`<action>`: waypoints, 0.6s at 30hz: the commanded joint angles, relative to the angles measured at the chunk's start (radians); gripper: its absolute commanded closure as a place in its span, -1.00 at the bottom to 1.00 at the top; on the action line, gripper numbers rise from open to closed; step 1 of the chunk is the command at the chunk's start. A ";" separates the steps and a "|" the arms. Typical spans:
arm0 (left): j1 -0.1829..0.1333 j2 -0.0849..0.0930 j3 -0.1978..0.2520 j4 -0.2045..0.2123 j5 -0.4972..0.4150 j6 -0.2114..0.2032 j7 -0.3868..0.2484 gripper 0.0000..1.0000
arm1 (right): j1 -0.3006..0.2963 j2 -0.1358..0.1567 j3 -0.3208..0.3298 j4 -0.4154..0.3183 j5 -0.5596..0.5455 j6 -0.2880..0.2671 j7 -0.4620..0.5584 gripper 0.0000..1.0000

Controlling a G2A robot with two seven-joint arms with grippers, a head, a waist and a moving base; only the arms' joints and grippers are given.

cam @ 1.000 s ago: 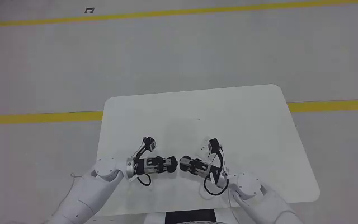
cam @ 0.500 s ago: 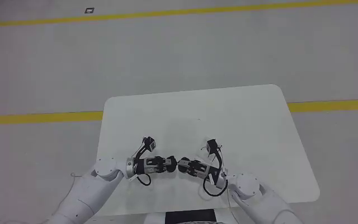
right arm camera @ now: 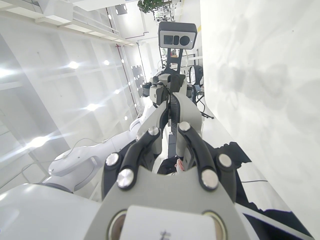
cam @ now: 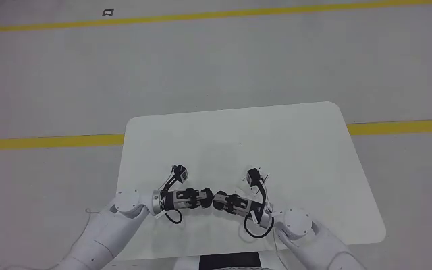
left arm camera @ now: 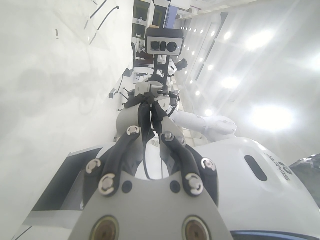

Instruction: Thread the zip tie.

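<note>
Two tools meet tip to tip. The left tool (left arm camera: 147,99) has its fingers pinched almost shut on a thin black zip tie (left arm camera: 145,148). The tie runs back from the tips, between the fingers. The right tool (right arm camera: 172,93) has its fingers pressed shut too. I cannot tell if it has the other end of the tie, as that part is too small to see.

I think the step in hand is poking the thin end of the tie into its little head. To do it well, the end and the hole must line up straight, so go slowly, in tiny moves. Both grips should be tight, or the tie may twist or slip. Push along the tie, not sideways, or it may bend and miss.

Both tools hang over the near part of the table (cam: 304,148). More black ties (left arm camera: 103,17) lie on it, near the right tool.
</note>
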 commanded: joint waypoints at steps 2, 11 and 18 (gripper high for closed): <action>-0.001 0.000 0.001 0.001 0.000 -0.001 0.001 0.90 | 0.003 0.000 -0.002 0.002 0.001 -0.001 0.003 1.00; -0.002 0.001 0.004 0.003 -0.003 -0.002 0.002 1.00 | 0.003 0.001 -0.004 0.005 0.003 -0.011 0.015 1.00; -0.002 0.002 0.006 0.004 -0.007 -0.007 -0.003 1.00 | 0.000 0.002 -0.002 0.005 0.009 -0.014 0.015 0.06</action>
